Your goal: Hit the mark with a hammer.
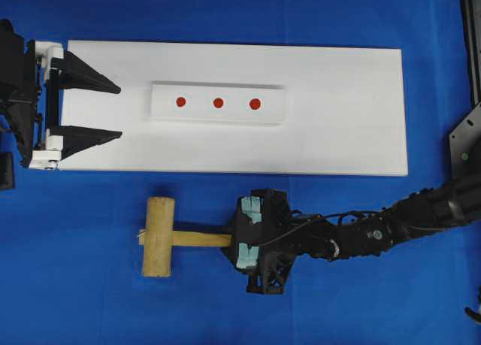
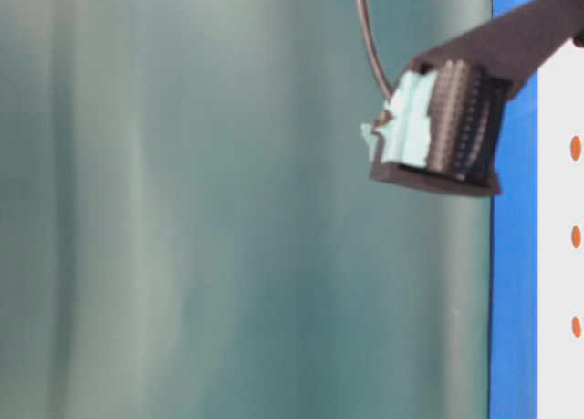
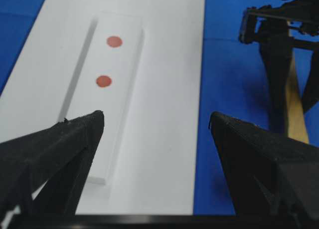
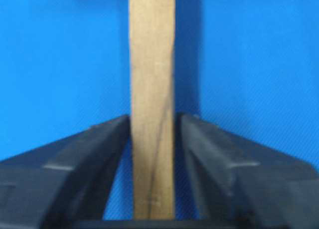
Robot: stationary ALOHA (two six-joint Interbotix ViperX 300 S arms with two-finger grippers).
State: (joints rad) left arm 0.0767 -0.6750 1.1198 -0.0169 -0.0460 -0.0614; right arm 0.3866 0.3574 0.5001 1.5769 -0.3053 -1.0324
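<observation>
Covering the whole overhead frame, a blue cloth carries a long white board across its upper half. Centred on that board sits a smaller raised white block bearing three red dots in a row.

Reaching in from the right edge below the board, the right arm ends in the right gripper at lower centre. Its fingers flank the flat handle of the hammer; in the right wrist view they sit just beside the wood, but whether they press on it or stand a hair clear I cannot tell. Pale green padding shows on the gripper body in the overhead and table-level views.

At the left edge, the left gripper hovers over the left end of the board with its fingers spread wide, nothing between them.

Lying flat on the cloth just below the board's lower edge, left of centre, the wooden hammer has its thick cylindrical head to the left and its handle running right into the right gripper.
</observation>
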